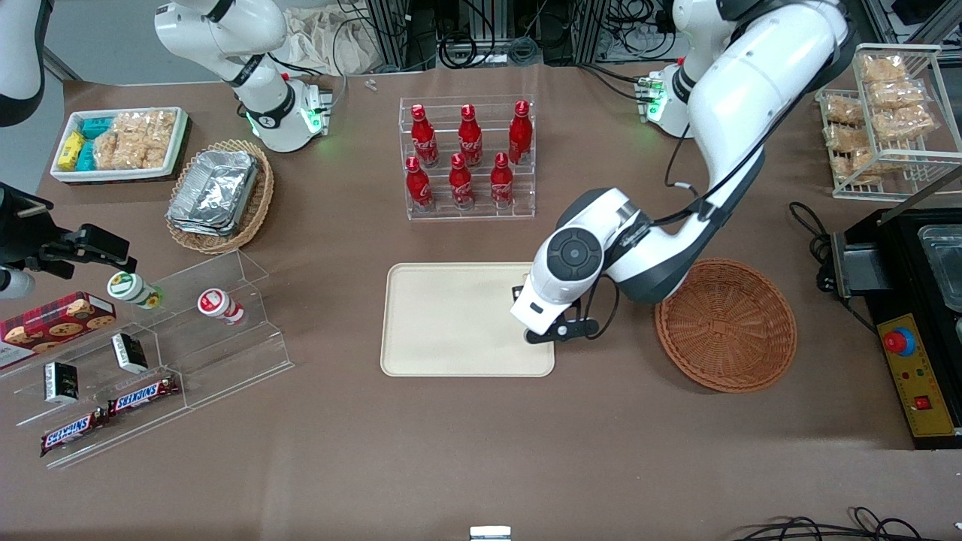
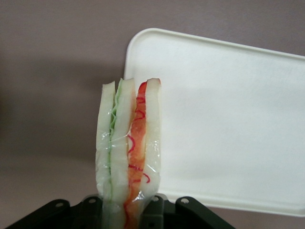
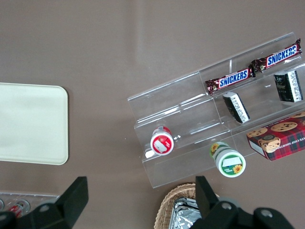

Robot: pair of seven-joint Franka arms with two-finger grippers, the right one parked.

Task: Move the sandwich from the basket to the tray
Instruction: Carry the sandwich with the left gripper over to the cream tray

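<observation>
stage: transfer, over halfway | gripper (image 1: 543,330): above the tray's (image 1: 451,319) edge nearest the wicker basket (image 1: 726,324), fingers pinching the sandwich (image 2: 127,148) | done: sandwich out of basket | left: lower it onto the tray, let go

- SNICKERS, in blue letters on a white band, stands on two brown chocolate bars (image 3: 228,80) lying end to end on a clear plastic step shelf (image 3: 190,109); both bars (image 1: 143,394) also show it in the front view.
- White Coca-Cola script runs down the red bottles (image 1: 470,135) in the clear rack, too small to spell out surely.
- The labels on the two small cups and the red cookie box cannot be read.
</observation>
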